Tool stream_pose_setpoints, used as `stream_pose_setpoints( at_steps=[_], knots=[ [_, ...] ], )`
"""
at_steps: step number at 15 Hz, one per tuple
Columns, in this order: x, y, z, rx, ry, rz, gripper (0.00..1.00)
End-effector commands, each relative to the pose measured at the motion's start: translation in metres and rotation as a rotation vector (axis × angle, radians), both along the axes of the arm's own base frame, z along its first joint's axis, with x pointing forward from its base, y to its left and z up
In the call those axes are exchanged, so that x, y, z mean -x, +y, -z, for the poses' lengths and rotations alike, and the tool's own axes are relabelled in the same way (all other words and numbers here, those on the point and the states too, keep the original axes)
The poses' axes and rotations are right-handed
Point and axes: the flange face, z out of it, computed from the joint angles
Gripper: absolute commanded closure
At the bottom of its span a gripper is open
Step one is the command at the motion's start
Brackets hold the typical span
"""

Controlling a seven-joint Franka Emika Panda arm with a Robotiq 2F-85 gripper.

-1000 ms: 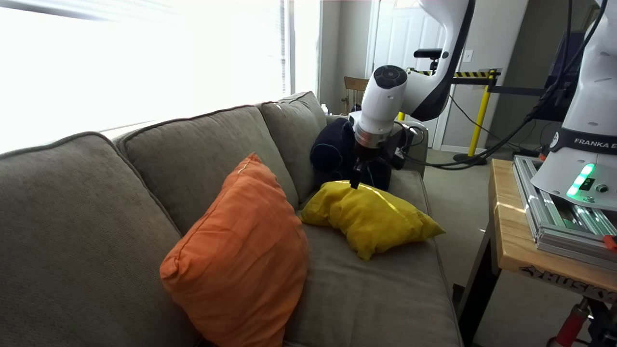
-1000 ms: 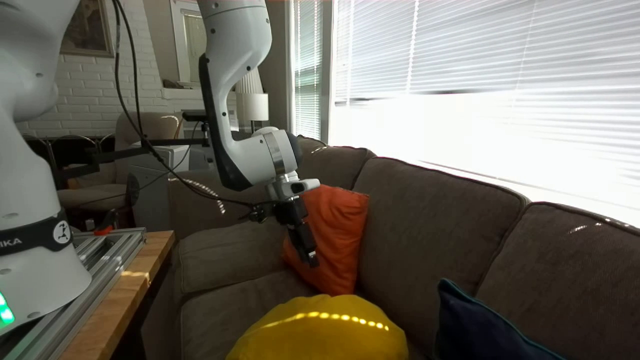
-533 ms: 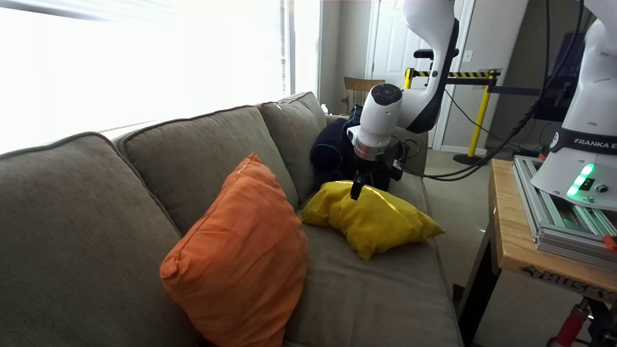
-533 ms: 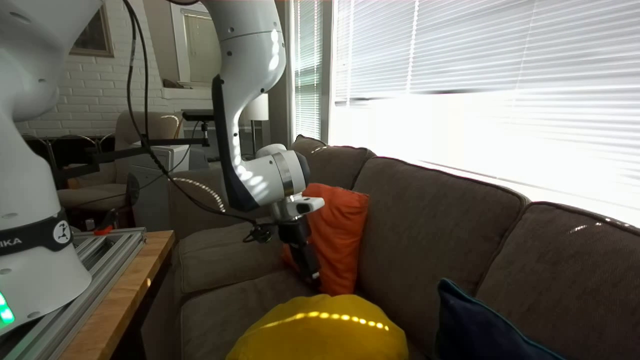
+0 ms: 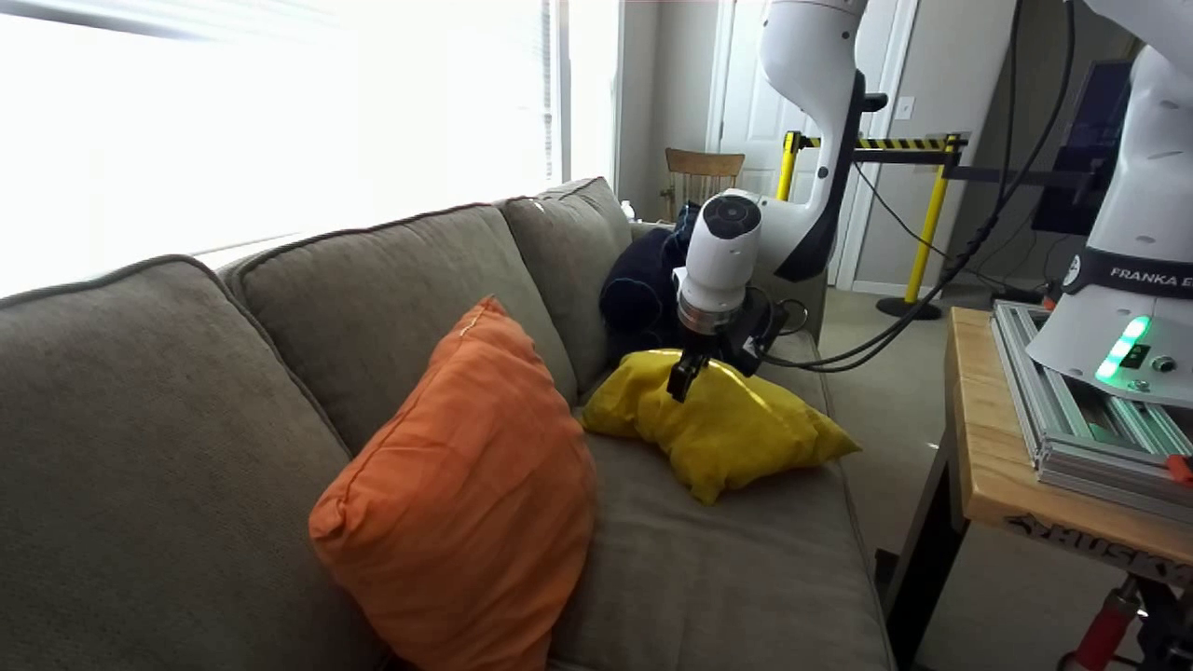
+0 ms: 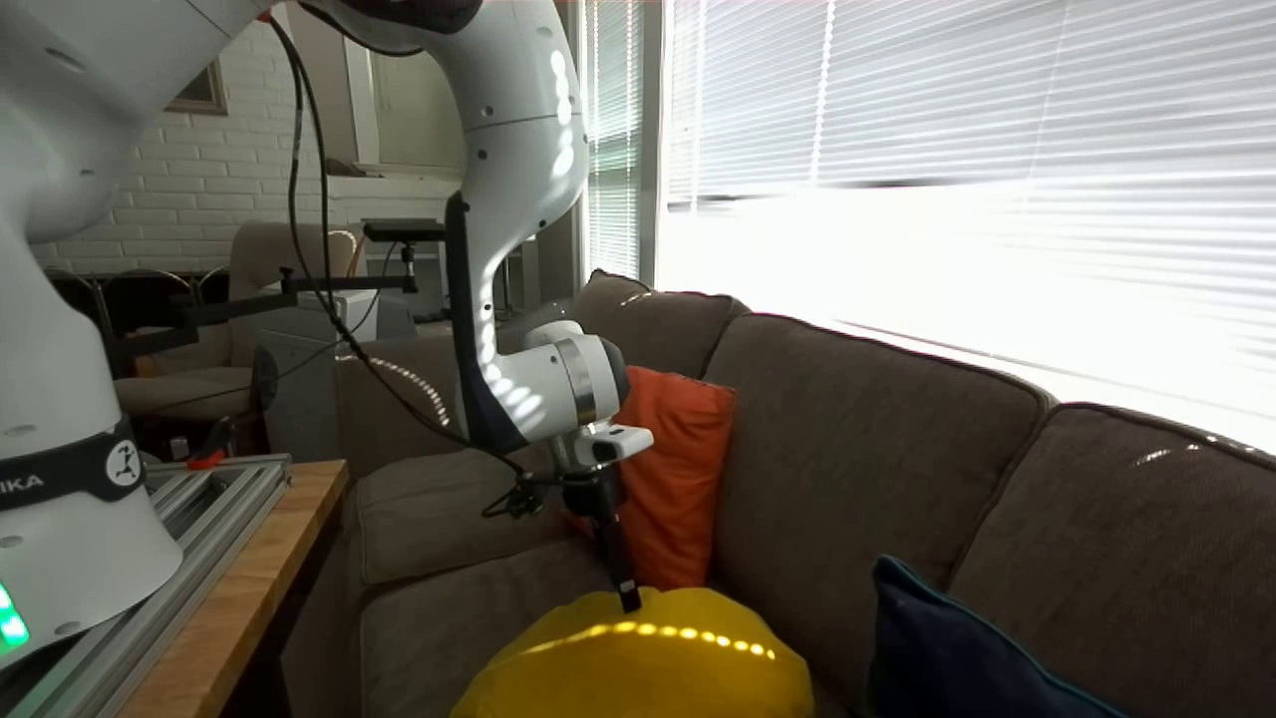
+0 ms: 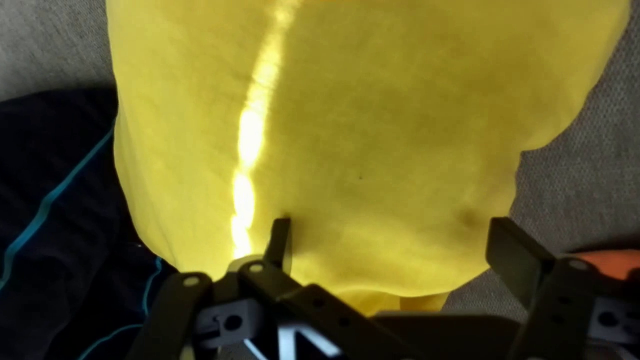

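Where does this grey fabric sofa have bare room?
Bare: the seat between the plump orange cloth pillow, rumpled yellow cloth pillow and front edge. Crowded: around the open black claw at the yellow pillow, near a navy cloth pillow.

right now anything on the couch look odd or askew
Mildly: the orange pillow leans on the backrest, but the yellow pillow lies on the seat. Its bright streak looks like sunlight; I see no damage.
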Motion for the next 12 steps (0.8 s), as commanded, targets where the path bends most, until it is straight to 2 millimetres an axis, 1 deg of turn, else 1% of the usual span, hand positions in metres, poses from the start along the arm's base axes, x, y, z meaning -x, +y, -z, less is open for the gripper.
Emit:
stream_pose_setpoints(
  at_steps=[1,5,6,7,8,10,12],
  knots=[
    [-0.007,0.001,0.017,0.032,-0.03,0.012,0.0],
    [0.0,-0.005,0.037,0.08,-0.002,-0.015,0.01],
    [0.001,-0.005,0.042,0.092,0.002,-0.022,0.25],
    [0.004,-0.006,0.046,0.106,0.012,-0.028,0.25],
    [0.005,-0.007,0.049,0.111,0.015,-0.028,0.3],
    [0.004,-0.007,0.047,0.11,0.015,-0.006,0.46],
    [-0.001,-0.008,0.035,0.105,0.008,0.017,0.6]
  ],
)
